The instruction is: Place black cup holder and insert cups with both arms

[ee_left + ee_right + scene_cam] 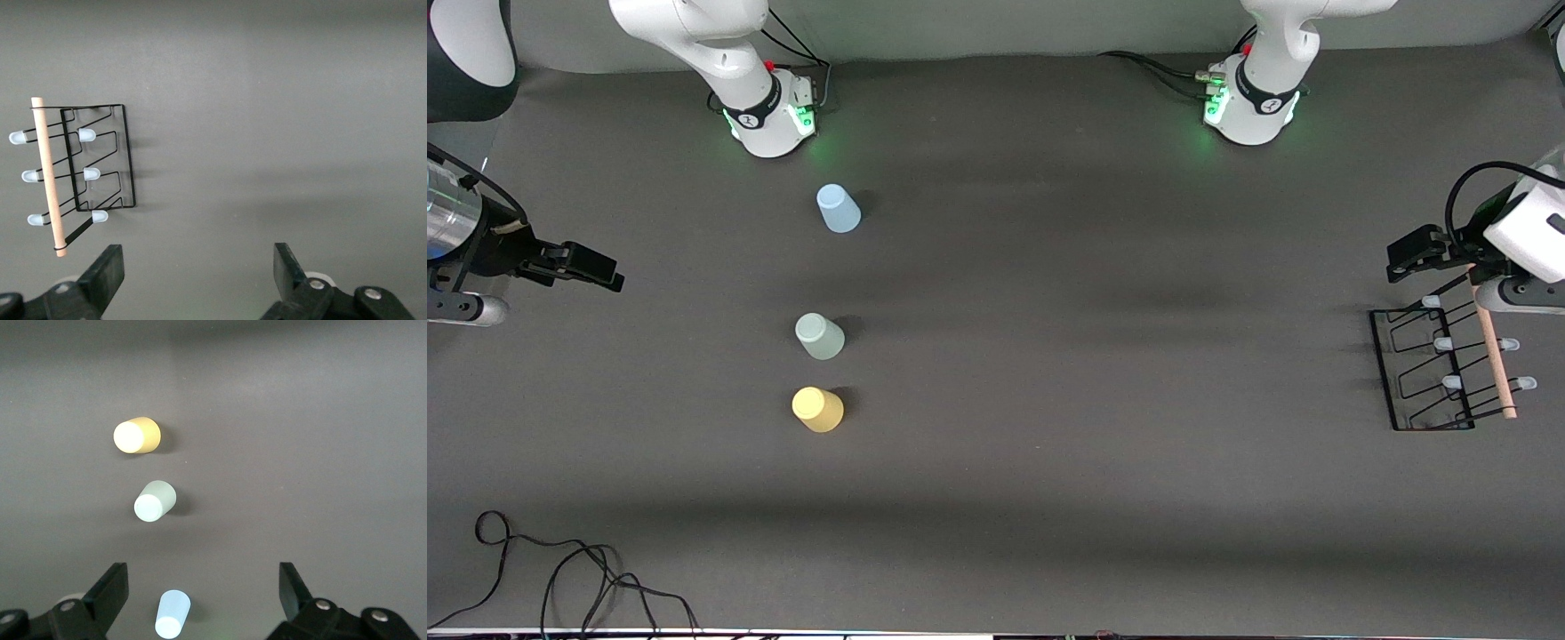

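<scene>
The black cup holder (1443,343) lies on the table at the left arm's end, its wooden rod (1496,356) on top; it also shows in the left wrist view (91,174). My left gripper (1405,258) hangs open and empty over the rack's end nearest the arm bases, its jaws wide apart in its wrist view (198,257). Three cups stand narrow end up in a row toward the right arm's end: light blue (838,209), mint green (819,336), and yellow (817,409) nearest the front camera. My right gripper (605,271) is open and empty, apart from them, and shows in its wrist view (203,577).
The arm bases (769,116) (1249,111) glow green at the table's edge farthest from the camera. A loose black cable (560,569) loops near the table's front edge at the right arm's end. A wide stretch of dark mat lies between the cups and the rack.
</scene>
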`<state>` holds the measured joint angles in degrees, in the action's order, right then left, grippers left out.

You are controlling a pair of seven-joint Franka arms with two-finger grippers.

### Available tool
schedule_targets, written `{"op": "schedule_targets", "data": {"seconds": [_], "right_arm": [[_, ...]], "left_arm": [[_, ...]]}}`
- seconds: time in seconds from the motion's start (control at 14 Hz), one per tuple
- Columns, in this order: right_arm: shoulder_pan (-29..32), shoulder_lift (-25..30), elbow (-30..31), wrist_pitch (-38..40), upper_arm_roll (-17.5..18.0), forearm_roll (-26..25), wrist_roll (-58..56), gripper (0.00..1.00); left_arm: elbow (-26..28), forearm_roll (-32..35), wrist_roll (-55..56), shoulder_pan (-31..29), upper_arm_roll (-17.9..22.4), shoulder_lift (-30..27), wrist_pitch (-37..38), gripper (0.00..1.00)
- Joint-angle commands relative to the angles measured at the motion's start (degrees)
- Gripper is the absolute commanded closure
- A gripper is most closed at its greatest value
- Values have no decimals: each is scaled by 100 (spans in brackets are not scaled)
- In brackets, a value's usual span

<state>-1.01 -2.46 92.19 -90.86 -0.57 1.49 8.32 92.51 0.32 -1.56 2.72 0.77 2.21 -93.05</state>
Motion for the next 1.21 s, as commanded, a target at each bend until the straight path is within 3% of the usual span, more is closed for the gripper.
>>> {"op": "schedule_targets", "data": {"seconds": [0.0,0.36,0.71,1.14], "right_arm": [[4,-53,-114,69,-22,45,30,0],[-5,-53,-88,33,-31,27,21,0],[4,-44,-88,25,-31,27,21,0],[4,-44,-79,34,-31,27,30,0]], "left_arm": [[39,20,-143,106,99,-142,59,0],[57,20,-309,-147,116,-133,165,0],[303,20,-1265,-1061,125,-107,25,0],[1023,-23,-2444,-2283,125,-54,-985,0]]}}
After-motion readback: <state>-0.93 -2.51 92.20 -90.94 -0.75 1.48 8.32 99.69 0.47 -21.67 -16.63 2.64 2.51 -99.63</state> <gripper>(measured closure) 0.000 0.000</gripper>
